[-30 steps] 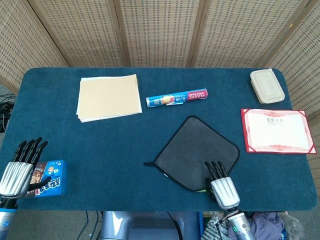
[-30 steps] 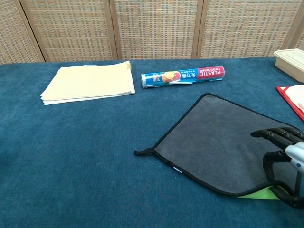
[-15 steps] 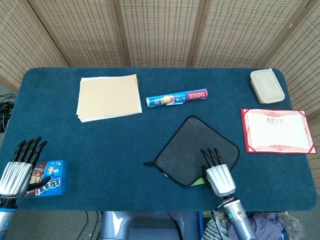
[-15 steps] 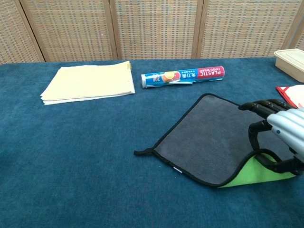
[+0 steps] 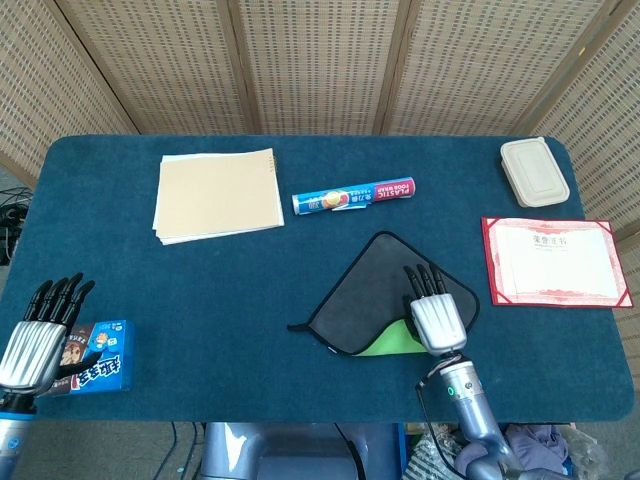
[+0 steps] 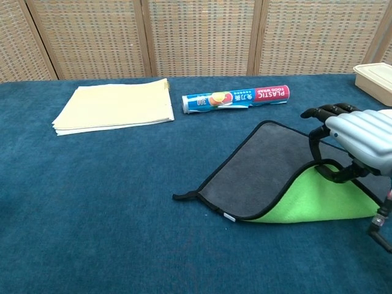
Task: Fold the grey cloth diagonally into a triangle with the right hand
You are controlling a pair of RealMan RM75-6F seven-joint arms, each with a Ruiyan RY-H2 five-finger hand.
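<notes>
The grey cloth [image 5: 375,285] [image 6: 257,168] lies on the blue table, right of centre, with a black hem and a bright green underside [image 5: 392,340] [image 6: 315,199]. My right hand [image 5: 433,312] [image 6: 354,138] grips its near corner and holds it lifted, folded back over the cloth, so the green side shows below. The far corner points toward the film roll. My left hand [image 5: 38,335] hovers over the table's near left edge, fingers spread, holding nothing; only the head view shows it.
A plastic wrap roll [image 5: 354,196] [image 6: 235,98] lies just beyond the cloth. A stack of tan paper [image 5: 216,194] [image 6: 113,104] is at back left. A red certificate [image 5: 555,261] and a lidded box [image 5: 535,172] are at the right. A blue snack box [image 5: 95,356] sits by my left hand.
My right hand has lifted the cloth's near corner and carried it away from me across the cloth, baring more of the green underside. The left hand has not moved.
</notes>
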